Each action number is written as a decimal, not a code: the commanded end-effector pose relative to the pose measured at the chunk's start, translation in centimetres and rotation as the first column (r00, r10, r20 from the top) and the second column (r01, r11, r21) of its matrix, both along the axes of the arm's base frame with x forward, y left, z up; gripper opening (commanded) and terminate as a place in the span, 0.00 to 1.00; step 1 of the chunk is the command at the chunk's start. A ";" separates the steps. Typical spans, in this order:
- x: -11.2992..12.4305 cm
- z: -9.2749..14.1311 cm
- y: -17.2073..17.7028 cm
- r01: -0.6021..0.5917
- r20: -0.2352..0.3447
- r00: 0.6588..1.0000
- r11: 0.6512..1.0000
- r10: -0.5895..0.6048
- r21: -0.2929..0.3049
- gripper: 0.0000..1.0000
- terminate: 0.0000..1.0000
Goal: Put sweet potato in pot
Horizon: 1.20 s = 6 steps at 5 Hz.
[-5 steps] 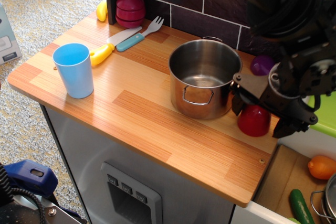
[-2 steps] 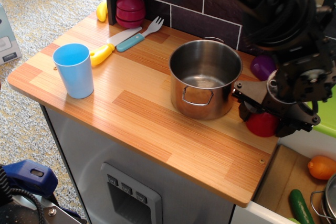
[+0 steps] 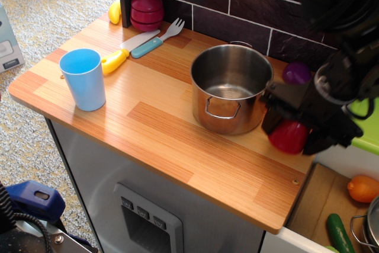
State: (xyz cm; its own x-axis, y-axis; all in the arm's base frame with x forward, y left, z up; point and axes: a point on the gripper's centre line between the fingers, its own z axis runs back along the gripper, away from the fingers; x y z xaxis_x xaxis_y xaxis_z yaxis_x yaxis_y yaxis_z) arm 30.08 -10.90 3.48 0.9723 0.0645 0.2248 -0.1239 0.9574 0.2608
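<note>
The red sweet potato is at the right end of the wooden counter, just right of the steel pot. My gripper comes down from the upper right, and its black fingers press the sweet potato from both sides. The sweet potato looks slightly blurred and is at or barely above the counter top. The pot stands upright and empty, with one loop handle facing me. The black arm hides the wall behind the sweet potato.
A purple eggplant lies behind my gripper by the wall. A light blue cup stands at the left. A knife, a fork and a beet are at the back left. The counter edge is just right of the sweet potato.
My gripper stayed at the sweet potato and its fingers closed in on it. The gripper has since turned a little but barely shifted; the sweet potato sits at almost the same spot.
</note>
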 end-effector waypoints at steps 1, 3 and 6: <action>1.1 5.9 1.0 0.019 0.098 0.995 0.997 -0.027 0.077 0.00 0.00; 2.8 8.8 7.3 0.127 0.171 0.972 0.971 -0.163 0.204 0.00 0.00; 2.6 8.3 10.2 0.166 0.190 0.961 0.967 -0.203 0.194 1.00 0.00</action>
